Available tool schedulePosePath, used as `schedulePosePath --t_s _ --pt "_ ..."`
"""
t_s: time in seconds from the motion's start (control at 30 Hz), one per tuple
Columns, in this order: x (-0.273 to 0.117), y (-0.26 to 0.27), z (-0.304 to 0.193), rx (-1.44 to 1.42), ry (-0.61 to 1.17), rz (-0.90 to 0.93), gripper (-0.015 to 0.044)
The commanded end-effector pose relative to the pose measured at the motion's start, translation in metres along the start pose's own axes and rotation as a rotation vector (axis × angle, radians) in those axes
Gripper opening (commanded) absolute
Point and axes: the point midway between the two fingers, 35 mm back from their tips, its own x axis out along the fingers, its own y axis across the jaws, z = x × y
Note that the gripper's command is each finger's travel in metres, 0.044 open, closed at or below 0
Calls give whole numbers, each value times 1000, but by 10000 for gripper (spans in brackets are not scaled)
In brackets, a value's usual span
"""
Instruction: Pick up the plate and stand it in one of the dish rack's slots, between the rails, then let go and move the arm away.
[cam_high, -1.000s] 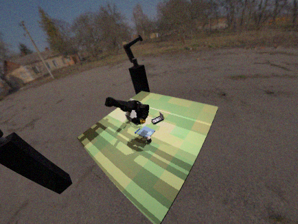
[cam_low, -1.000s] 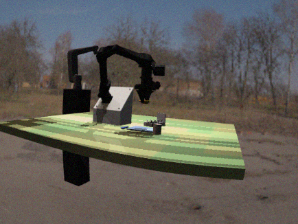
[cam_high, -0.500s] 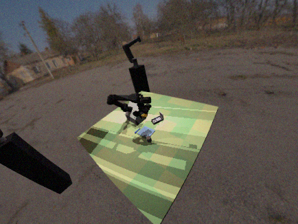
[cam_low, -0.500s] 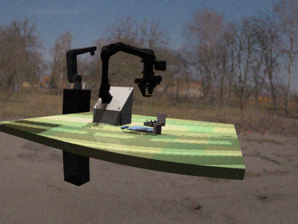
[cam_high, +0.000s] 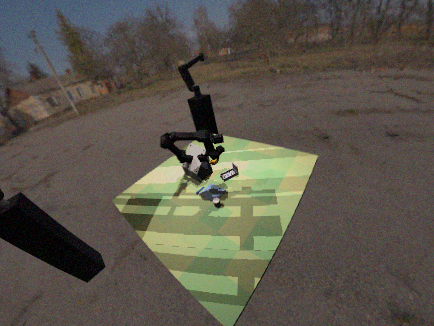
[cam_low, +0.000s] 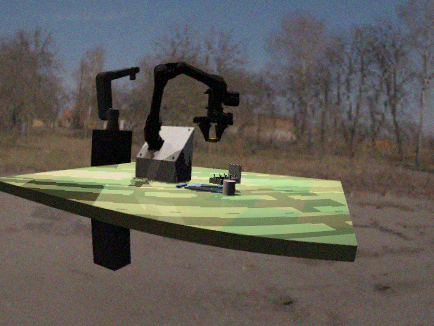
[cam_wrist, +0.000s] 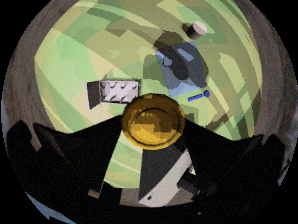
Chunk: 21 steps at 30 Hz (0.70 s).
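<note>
High above the table (cam_low: 280, 220), hangs with the pincer (cam_low: 215, 131) pointing down and clamped onto the golden plate (cam_wrist: 152, 120). Stopped rather wide, because of the plate between the fingers. Carries it in the air, well apart from any surface, round face toward the wrist camera.

Below and to one side, seen from the wrist: the small dish rack (cam_wrist: 116, 91), grey with rails, standing on the green patchwork top. Farther out, a flat blue object (cam_wrist: 181, 63) and a small cup (cam_wrist: 198, 28) beside it, near the rack but apart from it. Behind, the grey wedge-shaped base block (cam_low: 167, 152).

Judged risky from here: may slip or turn in the grip during the lowering, if held only by the rim. May also come down across a rail instead of between two, because of the narrow slots. Could then push the light rack aside, or fall flat after release. Needs turning upright first.
</note>
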Motion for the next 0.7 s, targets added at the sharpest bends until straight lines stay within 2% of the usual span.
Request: schedulePosePath --t_s 0.0,0.67 --pt "11 2 -4 -45 48 22 0" --pt "59 22 -19 -389 222 335 0"
